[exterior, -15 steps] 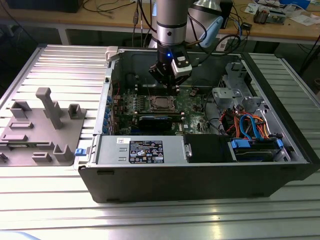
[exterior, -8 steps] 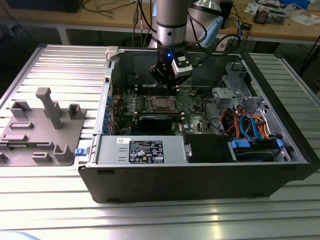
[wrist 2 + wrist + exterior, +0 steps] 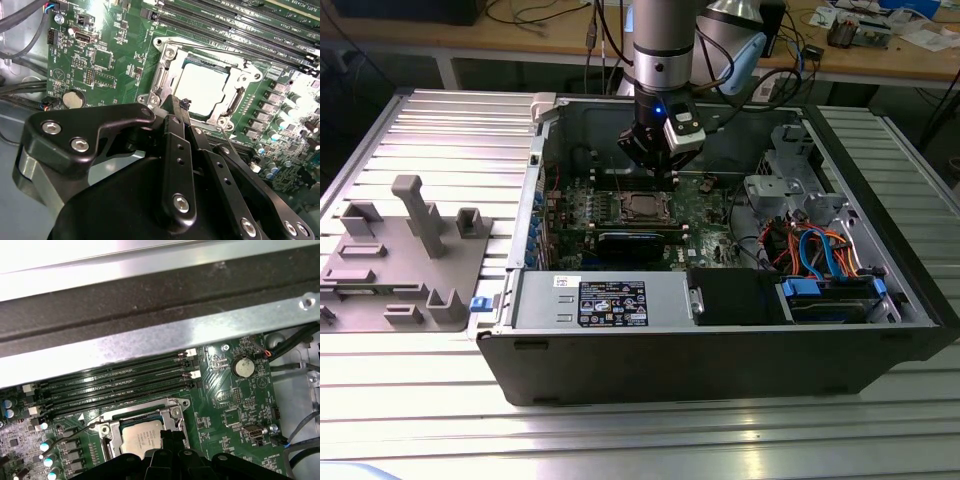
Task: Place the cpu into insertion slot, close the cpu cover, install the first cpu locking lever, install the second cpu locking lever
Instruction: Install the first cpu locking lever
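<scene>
The cpu (image 3: 205, 87) lies flat in the insertion slot (image 3: 642, 206) on the green board, its silver-grey top showing through the window of the cpu cover (image 3: 167, 75), which is down over it. In the first wrist view the cpu (image 3: 142, 440) sits just beyond my fingertips. My gripper (image 3: 182, 107) hangs over one edge of the socket, its two black fingers pressed together with nothing between them. A thin wire locking lever (image 3: 227, 136) slants up beside the fingers. Another lever (image 3: 75, 434) runs out from the socket's far corner. In the exterior view the gripper (image 3: 665, 176) is just above the socket.
Long black memory slots (image 3: 120, 385) run beside the socket. A coin cell (image 3: 243, 367) and loose cables (image 3: 20, 90) lie near the case wall. The open computer case (image 3: 880, 200) holds a drive cage and blue cables (image 3: 820, 250). A grey fixture tray (image 3: 400, 250) sits at the exterior view's left.
</scene>
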Controlling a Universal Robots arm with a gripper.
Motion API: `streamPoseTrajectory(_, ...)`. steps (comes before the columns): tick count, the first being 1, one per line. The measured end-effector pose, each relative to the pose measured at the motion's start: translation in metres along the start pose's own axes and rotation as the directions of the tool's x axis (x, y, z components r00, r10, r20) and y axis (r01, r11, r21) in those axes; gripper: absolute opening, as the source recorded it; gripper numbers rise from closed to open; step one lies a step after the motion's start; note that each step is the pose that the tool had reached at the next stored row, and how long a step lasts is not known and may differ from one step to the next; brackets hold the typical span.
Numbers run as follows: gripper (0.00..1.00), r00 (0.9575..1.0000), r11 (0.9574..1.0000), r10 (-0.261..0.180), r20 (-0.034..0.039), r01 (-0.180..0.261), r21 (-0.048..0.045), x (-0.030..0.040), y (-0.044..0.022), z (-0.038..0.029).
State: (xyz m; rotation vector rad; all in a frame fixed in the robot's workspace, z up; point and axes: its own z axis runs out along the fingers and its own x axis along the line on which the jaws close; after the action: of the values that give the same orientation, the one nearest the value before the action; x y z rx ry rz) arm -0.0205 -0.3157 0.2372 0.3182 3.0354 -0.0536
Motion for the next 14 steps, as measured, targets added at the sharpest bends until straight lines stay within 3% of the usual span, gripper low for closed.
streamPoseTrajectory(14,0.11,0.9998,0.9997,-0.022,0.0007,0.022,-0.0021,0.0000,0.0000,0.0000)
